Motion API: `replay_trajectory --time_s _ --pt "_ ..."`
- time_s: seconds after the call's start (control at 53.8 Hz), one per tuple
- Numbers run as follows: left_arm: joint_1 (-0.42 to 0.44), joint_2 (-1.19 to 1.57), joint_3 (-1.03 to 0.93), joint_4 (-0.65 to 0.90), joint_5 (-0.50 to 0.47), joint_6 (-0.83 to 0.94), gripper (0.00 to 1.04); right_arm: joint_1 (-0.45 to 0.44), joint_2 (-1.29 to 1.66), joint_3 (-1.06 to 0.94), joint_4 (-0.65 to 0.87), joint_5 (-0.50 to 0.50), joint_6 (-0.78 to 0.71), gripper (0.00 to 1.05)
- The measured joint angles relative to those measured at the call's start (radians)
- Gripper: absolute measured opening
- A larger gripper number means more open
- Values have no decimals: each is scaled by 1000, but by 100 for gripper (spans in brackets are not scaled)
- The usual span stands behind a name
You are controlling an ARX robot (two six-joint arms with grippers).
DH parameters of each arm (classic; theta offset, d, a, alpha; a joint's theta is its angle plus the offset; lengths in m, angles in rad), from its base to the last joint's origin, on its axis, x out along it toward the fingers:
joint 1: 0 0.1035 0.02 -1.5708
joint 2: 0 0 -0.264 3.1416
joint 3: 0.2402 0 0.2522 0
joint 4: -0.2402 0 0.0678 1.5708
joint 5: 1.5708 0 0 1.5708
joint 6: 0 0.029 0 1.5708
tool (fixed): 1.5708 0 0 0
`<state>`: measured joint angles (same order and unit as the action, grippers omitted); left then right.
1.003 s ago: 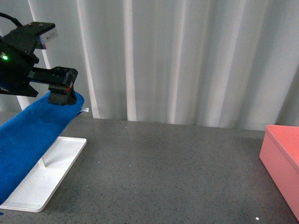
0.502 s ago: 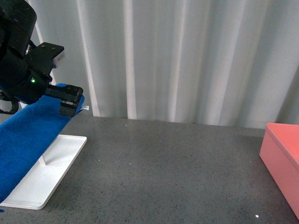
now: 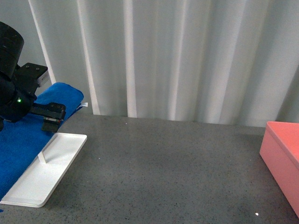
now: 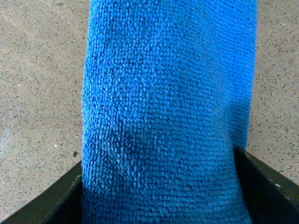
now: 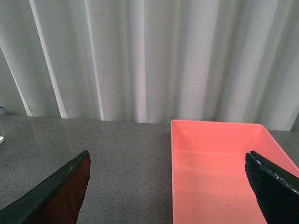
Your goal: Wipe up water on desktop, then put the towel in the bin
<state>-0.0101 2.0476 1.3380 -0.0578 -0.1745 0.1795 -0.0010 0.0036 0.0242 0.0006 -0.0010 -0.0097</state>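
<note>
The towel [image 3: 21, 140] is soft, light microfibre. Expect it to sag and bunch, while its pile should grip well. It is draped over the white tray [image 3: 51, 172] at 9 o'clock on the worktop [image 3: 163, 163]. Pinch a gathered fold near the top, not a loose edge. The left tool [image 4: 159, 158] is spread wide and straddles the towel, with no squeeze evident. The right tool [image 5: 167, 156] is spread and empty, facing the bin [image 5: 215, 182] at 3 o'clock.

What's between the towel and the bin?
Nothing visible. The towel is at far left over the white tray, the bin at far right, and only bare desktop lies between them.
</note>
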Motion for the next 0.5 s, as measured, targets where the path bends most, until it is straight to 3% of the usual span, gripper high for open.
replay_trajectory --time_s 0.353,0.502 --pt "-6 -34 -3 -3 10 37 11 0 0 0 0 0 0 98" --pt "-26 -81 -13 -1 23 55 7 0 0 0 0 0 0 98"
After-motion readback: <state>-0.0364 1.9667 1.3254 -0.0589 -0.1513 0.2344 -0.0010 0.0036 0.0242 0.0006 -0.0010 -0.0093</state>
